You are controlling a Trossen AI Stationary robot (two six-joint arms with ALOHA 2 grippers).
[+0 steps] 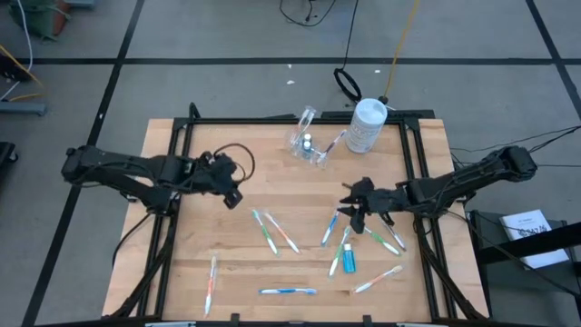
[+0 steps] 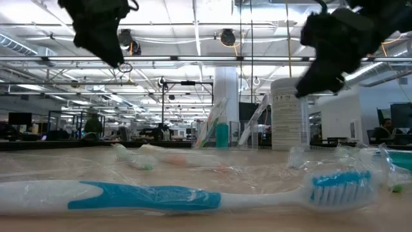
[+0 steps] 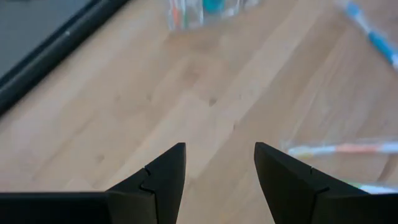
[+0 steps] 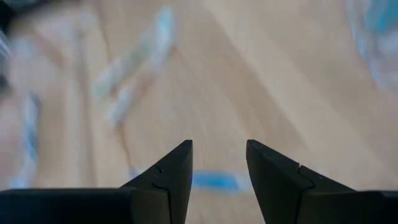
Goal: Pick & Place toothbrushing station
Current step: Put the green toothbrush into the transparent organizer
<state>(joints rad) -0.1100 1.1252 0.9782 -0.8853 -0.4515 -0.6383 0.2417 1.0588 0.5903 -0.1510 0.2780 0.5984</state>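
Note:
The clear plastic holder (image 1: 306, 138) stands upright at the table's far middle, with a toothbrush inside; it also shows in the left wrist view (image 3: 202, 9). Several pastel toothbrushes lie loose on the wood: a pair (image 1: 274, 230), one at the near left (image 1: 211, 280), a blue one at the near edge (image 1: 288, 292), others at the right (image 1: 386, 238). A blue bottle (image 1: 348, 258) lies near them. My left gripper (image 1: 234, 192) is open and empty above the table's left middle. My right gripper (image 1: 349, 205) is open and empty above the right toothbrushes.
A white round bottle (image 1: 367, 125) with a lid stands at the far right beside the holder. A black frame (image 1: 182, 145) edges the table. A black cable loop (image 1: 347, 84) lies on the floor beyond the far edge.

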